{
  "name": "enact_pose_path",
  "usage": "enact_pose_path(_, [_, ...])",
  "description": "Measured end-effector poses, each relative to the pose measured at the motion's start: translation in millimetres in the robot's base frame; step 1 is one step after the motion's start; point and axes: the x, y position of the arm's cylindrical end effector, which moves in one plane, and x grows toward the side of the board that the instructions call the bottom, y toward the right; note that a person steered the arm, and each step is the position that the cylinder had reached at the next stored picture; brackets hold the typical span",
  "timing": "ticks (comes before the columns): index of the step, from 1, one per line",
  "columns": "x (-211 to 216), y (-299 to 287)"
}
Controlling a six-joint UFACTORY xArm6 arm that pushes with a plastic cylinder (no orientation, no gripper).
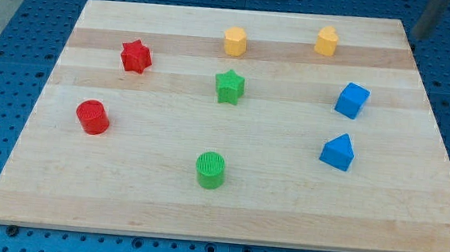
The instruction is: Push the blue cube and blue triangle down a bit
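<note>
- The green cylinder (210, 170) stands nearest the camera, low on the wooden counter (413, 216), well to the view's left of the blue triangle and a little below it.
- The blue triangle (337, 151) sits on the counter's right part; every place below is given from this block.
- The blue cube (351, 100) stands near it, just above and slightly to the view's right, the two blocks apart and not touching.
- The green star (229, 86) lies up and to the view's left of the blue triangle, about level with the cube.
- One yellow block (326, 40) sits well above the triangle near the counter's top edge; the other yellow block (235, 41) is farther to the view's left along that same band.
- The red star (135, 56) and the red cylinder (92, 118) are far off to the view's left, the star higher, the cylinder about level with the triangle.
- A dark rod (429, 17) shows at the view's top right, beyond the counter's corner, well above the blue triangle and cube; its end is my tip.
- There is no claw on this arm, so nothing is grasped or released.
</note>
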Motion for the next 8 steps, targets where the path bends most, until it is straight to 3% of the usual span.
enact_pose_path(2, [12,-1])
enact_pose_path(3, [40,-1])
enact_pose_path(5, [55,-60])
enact_pose_path(8, [118,-139])
